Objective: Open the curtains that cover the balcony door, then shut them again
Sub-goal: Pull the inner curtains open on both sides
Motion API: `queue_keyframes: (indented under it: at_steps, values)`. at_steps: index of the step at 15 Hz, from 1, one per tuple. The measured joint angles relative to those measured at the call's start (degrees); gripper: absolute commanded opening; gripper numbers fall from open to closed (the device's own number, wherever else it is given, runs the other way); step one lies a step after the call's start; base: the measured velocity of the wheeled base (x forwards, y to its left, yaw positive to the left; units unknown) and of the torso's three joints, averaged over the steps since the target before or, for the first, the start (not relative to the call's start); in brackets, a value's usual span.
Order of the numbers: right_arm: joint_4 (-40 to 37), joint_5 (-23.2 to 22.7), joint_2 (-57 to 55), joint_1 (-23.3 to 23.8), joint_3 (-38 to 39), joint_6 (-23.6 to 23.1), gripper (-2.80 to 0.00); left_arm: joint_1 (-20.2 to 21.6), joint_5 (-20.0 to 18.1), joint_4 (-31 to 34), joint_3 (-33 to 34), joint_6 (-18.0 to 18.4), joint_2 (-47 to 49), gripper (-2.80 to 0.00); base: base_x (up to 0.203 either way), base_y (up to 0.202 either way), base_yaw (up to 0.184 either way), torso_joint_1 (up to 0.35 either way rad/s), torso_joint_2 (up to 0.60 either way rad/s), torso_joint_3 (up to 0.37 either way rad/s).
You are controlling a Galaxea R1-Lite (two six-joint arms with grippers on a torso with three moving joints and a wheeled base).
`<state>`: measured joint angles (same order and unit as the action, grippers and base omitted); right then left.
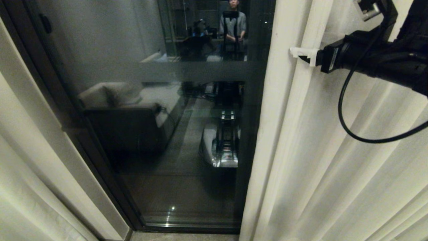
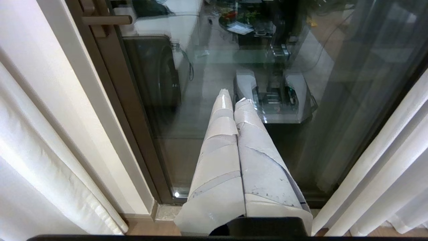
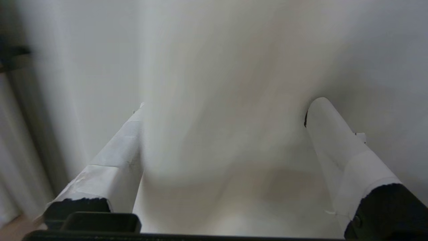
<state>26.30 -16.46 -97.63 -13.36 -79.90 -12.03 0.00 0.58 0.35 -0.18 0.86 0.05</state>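
**Right claw spread wide against the right curtain**

Head view: the balcony door shows bare dark glass between two drawn-back curtains, one panel at each side. The right gripper reaches in from the right and meets the leading fold of the right panel, high up. The cloth looks light, soft and limp; it should slide along its rail with little pull, but it could slip out of a loose pinch. The thick folded leading edge looks like the best place to grip. The rail and the curtain tops are cut off. A person appears only as a reflection in the glass.

Left wrist view: the left gripper hangs idle before the door, its fingers pressed together and holding nothing.

Right wrist view: the two fingers stand far apart with curtain cloth bulging between them. Whether they press the cloth is unclear.
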Motion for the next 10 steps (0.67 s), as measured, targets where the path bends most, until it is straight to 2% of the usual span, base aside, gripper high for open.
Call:
queue_keyframes:
  at_steps: [4, 10]
  values:
    - [0.3, 3.0, -5.0, -0.2, -7.0, 0.0, 0.0, 0.0, 0.0, 0.0, 0.0, 0.0, 0.0, -2.8, 0.0, 0.0, 0.0, 0.0, 0.0, 0.0]
    - [0.7, 5.2, -9.0, -0.8, -12.5, 1.8, 0.0, 0.0, 0.0, 0.0, 0.0, 0.0, 0.0, -2.8, 0.0, 0.0, 0.0, 0.0, 0.0, 0.0]
